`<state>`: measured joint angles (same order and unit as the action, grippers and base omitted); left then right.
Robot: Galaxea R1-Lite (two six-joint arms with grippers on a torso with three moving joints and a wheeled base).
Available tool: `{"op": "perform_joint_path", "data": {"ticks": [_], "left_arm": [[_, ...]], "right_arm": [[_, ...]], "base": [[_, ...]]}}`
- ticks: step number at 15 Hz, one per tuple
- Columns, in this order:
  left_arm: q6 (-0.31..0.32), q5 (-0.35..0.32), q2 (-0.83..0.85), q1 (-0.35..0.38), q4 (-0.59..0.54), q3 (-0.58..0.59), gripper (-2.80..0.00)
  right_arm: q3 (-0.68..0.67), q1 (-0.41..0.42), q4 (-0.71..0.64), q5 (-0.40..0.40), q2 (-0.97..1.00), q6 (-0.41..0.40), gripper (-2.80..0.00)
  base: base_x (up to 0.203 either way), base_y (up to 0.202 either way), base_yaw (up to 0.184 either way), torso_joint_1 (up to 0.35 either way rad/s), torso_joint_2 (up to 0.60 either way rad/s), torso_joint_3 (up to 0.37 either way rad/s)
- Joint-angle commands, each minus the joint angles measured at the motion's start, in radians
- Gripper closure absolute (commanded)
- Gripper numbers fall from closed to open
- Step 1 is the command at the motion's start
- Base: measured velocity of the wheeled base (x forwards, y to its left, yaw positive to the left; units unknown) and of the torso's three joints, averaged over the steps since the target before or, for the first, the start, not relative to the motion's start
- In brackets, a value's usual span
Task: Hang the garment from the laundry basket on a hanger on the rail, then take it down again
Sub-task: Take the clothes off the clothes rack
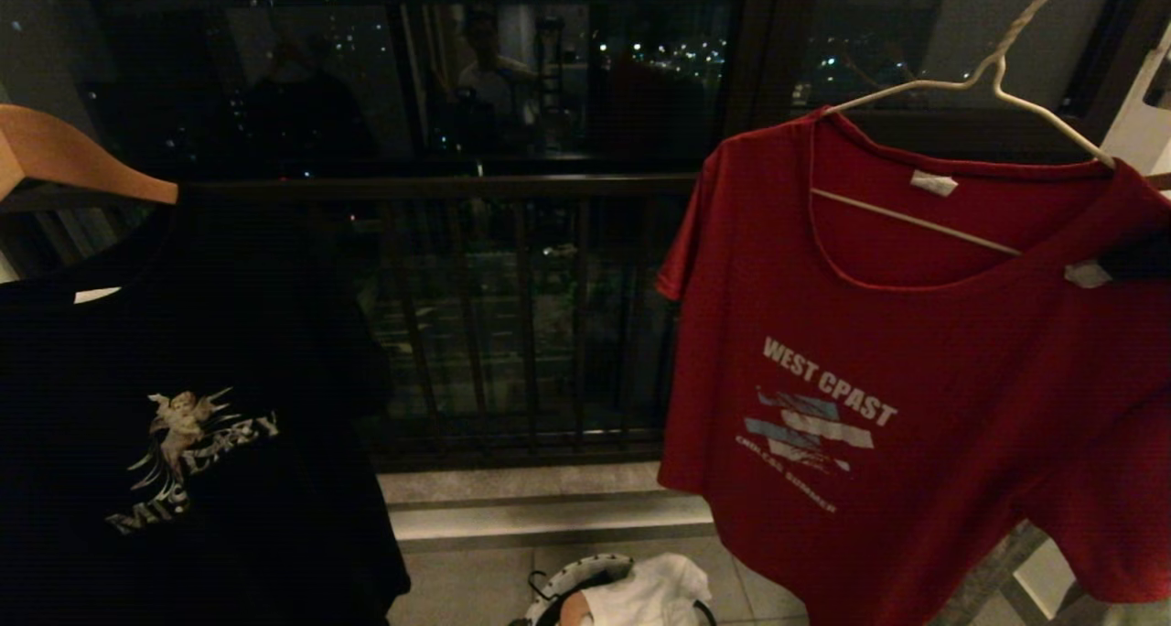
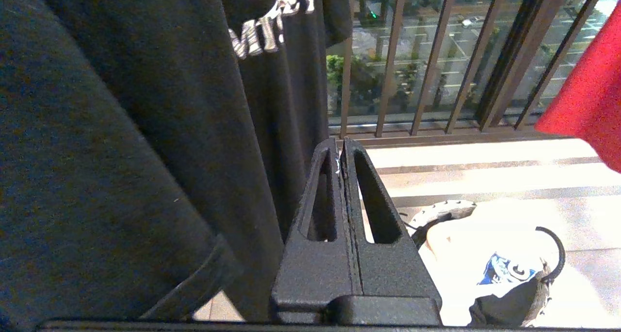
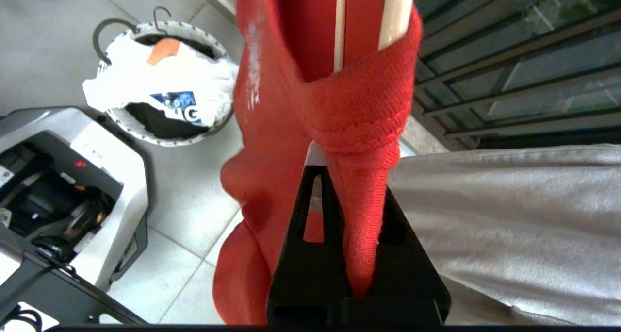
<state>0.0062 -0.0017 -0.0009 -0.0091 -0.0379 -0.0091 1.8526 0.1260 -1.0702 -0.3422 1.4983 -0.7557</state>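
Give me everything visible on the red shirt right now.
The red T-shirt, a soft knit with white "WEST CPAST" chest print and a small white neck label, hangs on the white wire hanger. The right end effector is shut on its bunched collar edge beside the hanger's wire. One sleeve droops free.

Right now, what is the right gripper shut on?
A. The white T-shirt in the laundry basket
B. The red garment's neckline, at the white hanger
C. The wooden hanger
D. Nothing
B. In the right wrist view the right gripper pinches a fold of the red garment just below the white hanger.
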Motion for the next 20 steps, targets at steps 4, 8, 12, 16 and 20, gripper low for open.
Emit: {"op": "perform_joint_path", "data": {"ticks": [4,8,12,16,20], "left_arm": [[0.0,0.0,-0.002,0.0,0.0,0.0,0.0],[0.0,0.0,-0.001,0.0,0.0,0.0,0.0],[0.0,0.0,-0.001,0.0,0.0,0.0,0.0],[0.0,0.0,-0.001,0.0,0.0,0.0,0.0],[0.0,0.0,-0.002,0.0,0.0,0.0,0.0]], "right_arm": [[-0.017,0.0,-0.007,-0.012,-0.054,-0.004,0.0],[-0.045,0.0,-0.005,-0.032,-0.079,-0.004,0.0],[-0.061,0.0,-0.005,-0.031,-0.098,-0.004,0.0],[-0.082,0.0,-0.002,-0.031,-0.118,-0.005,0.0],[-0.088,0.001,-0.002,-0.031,-0.138,-0.004,0.0]], "base": [[0.0,0.0,0.0,0.0,0.0,0.0],[0.0,0.0,0.0,0.0,0.0,0.0],[0.0,0.0,0.0,0.0,0.0,0.0],[0.0,0.0,0.0,0.0,0.0,0.0],[0.0,0.0,0.0,0.0,0.0,0.0]]}}
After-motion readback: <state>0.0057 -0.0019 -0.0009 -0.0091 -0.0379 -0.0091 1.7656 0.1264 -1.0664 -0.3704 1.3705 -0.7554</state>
